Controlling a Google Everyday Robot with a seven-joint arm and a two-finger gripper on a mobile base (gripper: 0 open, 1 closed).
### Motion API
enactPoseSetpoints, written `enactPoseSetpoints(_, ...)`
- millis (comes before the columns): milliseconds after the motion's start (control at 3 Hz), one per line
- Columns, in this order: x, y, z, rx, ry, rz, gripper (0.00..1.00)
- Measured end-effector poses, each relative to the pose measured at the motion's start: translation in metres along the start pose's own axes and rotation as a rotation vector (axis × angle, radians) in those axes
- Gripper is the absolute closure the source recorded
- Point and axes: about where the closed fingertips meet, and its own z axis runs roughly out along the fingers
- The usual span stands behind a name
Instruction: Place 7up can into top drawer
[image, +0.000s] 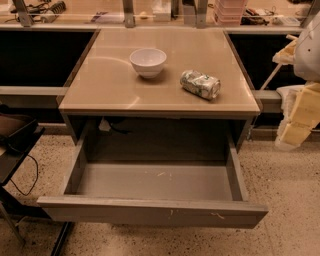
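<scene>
The 7up can (200, 84), dented and silvery-green, lies on its side on the tan table top (110, 85), right of centre. The top drawer (150, 212) is pulled fully open below the table's front edge, and its grey inside holds nothing. My gripper (299, 120) shows as pale blocky parts at the right edge of the view. It is beside the table, well right of the can and apart from it, and holds nothing that I can see.
A white bowl (148, 61) stands upright on the table, left of the can. A dark chair or cart (15, 140) with a cable stands at the left. A cluttered counter (160, 12) runs along the back. The floor (290, 200) is speckled.
</scene>
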Motion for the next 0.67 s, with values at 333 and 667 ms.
enactPoseSetpoints(333,-0.0144,-0.0362,0.0124,-0.009,-0.005,0.023,0.00)
enactPoseSetpoints(667,-0.0179,-0.0396,0.0128,-0.001,-0.013,0.019,0.00)
